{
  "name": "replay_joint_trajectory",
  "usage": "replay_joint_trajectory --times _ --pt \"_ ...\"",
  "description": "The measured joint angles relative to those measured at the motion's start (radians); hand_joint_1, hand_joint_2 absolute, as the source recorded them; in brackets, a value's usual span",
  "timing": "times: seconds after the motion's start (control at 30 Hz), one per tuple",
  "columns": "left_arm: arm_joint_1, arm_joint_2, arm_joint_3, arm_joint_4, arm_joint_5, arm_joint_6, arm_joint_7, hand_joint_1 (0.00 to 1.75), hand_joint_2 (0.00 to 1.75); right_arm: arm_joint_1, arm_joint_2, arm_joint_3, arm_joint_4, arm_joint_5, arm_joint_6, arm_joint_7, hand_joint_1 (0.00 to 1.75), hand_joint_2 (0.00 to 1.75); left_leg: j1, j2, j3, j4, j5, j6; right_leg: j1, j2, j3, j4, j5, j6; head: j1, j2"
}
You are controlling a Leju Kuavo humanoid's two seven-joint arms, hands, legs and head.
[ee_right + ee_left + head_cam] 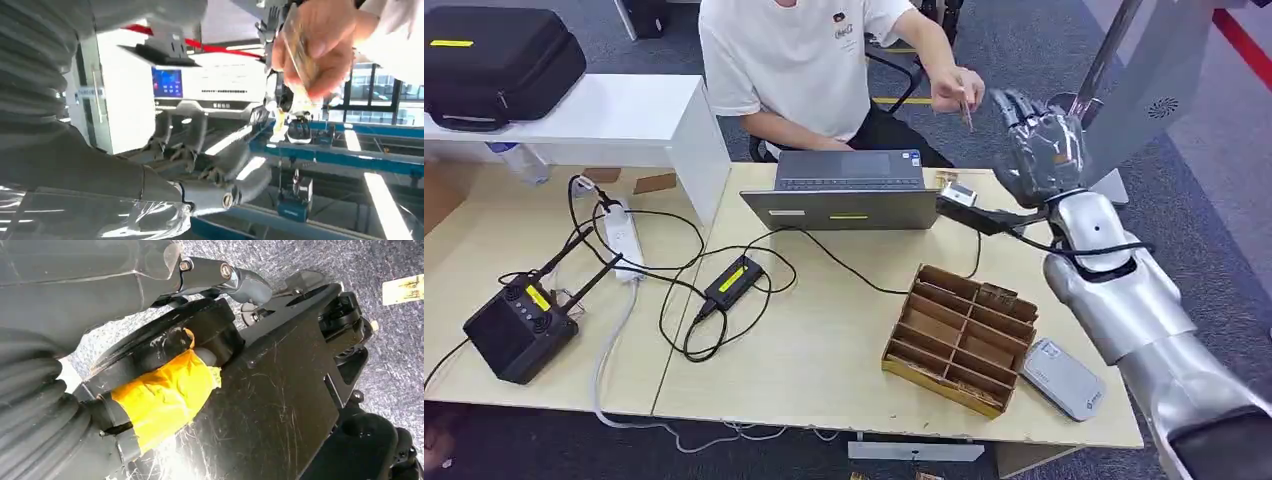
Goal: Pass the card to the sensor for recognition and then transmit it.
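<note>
Raised above the pale wooden table's [824, 330] far right corner, silver right hand [1036, 148] with fingers spread, grasping nothing. Just beside it, thin tan card [965, 108] pinched in a person's hand [954, 92]. Left hand's [165, 270] grasp unclear.

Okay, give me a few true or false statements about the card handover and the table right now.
1. A person's hand holds the thin tan card. True.
2. The robot's right hand grips the card. False: its fingers are spread, holding nothing.
3. The brown cardboard compartment tray stands on the white shelf. False: it sits on the wooden table.
4. The grey laptop sits before the person. True.
</note>
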Motion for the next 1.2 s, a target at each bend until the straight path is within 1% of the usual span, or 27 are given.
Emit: replay_joint_trajectory --times 0.1,0.17,0.2,0.33,0.43,0.53,0.67,0.7,0.8,0.87,0.93,1.0,1.13,1.2 --pt "0.001 0.0 0.0 0.0 0.01 -0.001 0.002 0.0 1.75 0.042 -0.017 -0.007 -0.019 -0.046 -0.024 -0.022 0.0 1.75 0.0 0.0 0.0 0.0 0.0 0.0 0.0 0.0 0.0 0.0 0.0 0.0 0.0 0.0" --pt "0.001 0.0 0.0 0.0 0.021 -0.001 0.003 0.0 1.75 0.097 -0.033 -0.028 -0.066 -0.1 -0.048 -0.041 0.0 1.75 0.0 0.0 0.0 0.0 0.0 0.0 0.0 0.0 0.0 0.0 0.0 0.0 0.0 0.0" --pt "0.001 0.0 0.0 0.0 0.027 -0.001 0.003 0.0 1.75 0.131 -0.045 -0.043 -0.1 -0.122 -0.062 -0.048 0.0 0.0 0.0 0.0 0.0 0.0 0.0 0.0 0.0 -0.001 0.0 0.0 0.0 0.0 0.001 0.0" --pt "0.003 0.0 0.0 0.0 0.05 0.0 0.009 0.0 1.75 0.285 -0.087 -0.108 -0.237 -0.173 -0.087 -0.073 0.0 0.0 0.0 0.0 -0.001 0.0 -0.001 0.0 0.0 -0.001 0.0 -0.001 0.0 0.0 0.001 0.0" --pt "0.005 0.0 0.0 0.0 0.056 0.0 0.009 0.0 1.75 0.377 -0.106 -0.149 -0.324 -0.178 -0.095 -0.077 0.0 0.0 0.0 0.001 -0.002 0.0 -0.001 0.001 0.0 0.0 -0.002 0.0 0.0 0.0 0.0 0.0" --pt "0.005 0.0 0.0 0.0 0.057 0.0 0.009 0.0 1.75 0.418 -0.117 -0.173 -0.373 -0.177 -0.093 -0.081 0.0 0.0 0.0 0.001 -0.002 0.0 -0.001 0.0 0.0 0.0 -0.002 0.0 0.0 0.0 0.0 0.0" --pt "0.005 0.0 0.0 0.0 0.059 0.0 0.009 0.0 1.75 0.436 -0.123 -0.19 -0.404 -0.176 -0.092 -0.082 0.0 0.0 0.0 0.001 -0.002 0.0 0.0 0.0 0.0 0.0 -0.002 0.0 0.0 0.0 0.0 0.0" --pt "0.005 0.0 0.0 0.0 0.059 0.0 0.01 0.0 1.75 0.438 -0.124 -0.193 -0.409 -0.176 -0.092 -0.082 0.0 1.75 0.0 0.001 -0.002 0.0 0.0 0.0 0.0 0.0 -0.002 0.0 0.0 0.0 0.0 0.0" --pt "0.005 0.0 0.0 0.0 0.061 0.001 0.009 0.0 1.75 0.445 -0.125 -0.199 -0.419 -0.179 -0.09 -0.083 0.0 1.75 0.0 0.001 -0.002 0.0 0.0 0.0 0.0 0.0 -0.002 0.0 0.0 0.0 0.0 0.0" --pt "0.005 0.0 0.0 0.0 0.072 0.003 0.009 0.0 1.75 0.469 -0.127 -0.21 -0.441 -0.218 -0.089 -0.097 0.0 1.75 0.0 0.0 -0.001 0.0 0.0 0.0 0.0 -0.001 -0.002 -0.001 0.0 0.0 0.0 0.0" --pt "0.008 0.0 0.0 0.0 0.084 0.003 0.005 0.0 1.75 0.531 -0.128 -0.235 -0.499 -0.264 -0.089 -0.118 0.0 1.75 0.0 -0.002 -0.002 0.0 0.0 0.0 0.0 -0.003 -0.001 -0.001 0.0 0.0 0.0 0.0" --pt "0.01 0.001 0.0 0.001 0.094 0.003 0.0 0.0 1.75 0.601 -0.133 -0.255 -0.556 -0.282 -0.092 -0.136 0.0 1.75 0.0 -0.001 -0.003 0.0 -0.001 0.0 0.0 -0.003 -0.002 -0.001 0.0 0.0 0.0 0.0" --pt "0.013 0.002 0.001 0.001 0.116 0.005 -0.006 0.0 1.75 0.734 -0.138 -0.297 -0.668 -0.298 -0.105 -0.174 0.0 1.75 0.0 -0.001 -0.004 -0.001 -0.001 0.001 0.0 -0.002 -0.003 -0.001 -0.001 0.001 0.0 0.0" --pt "0.015 0.002 0.002 0.001 0.128 0.01 -0.013 0.0 1.75 0.804 -0.141 -0.32 -0.729 -0.297 -0.122 -0.199 0.0 1.75 0.0 -0.001 -0.004 -0.001 -0.001 0.001 0.0 -0.003 -0.003 -0.001 -0.002 0.001 0.0 0.0"
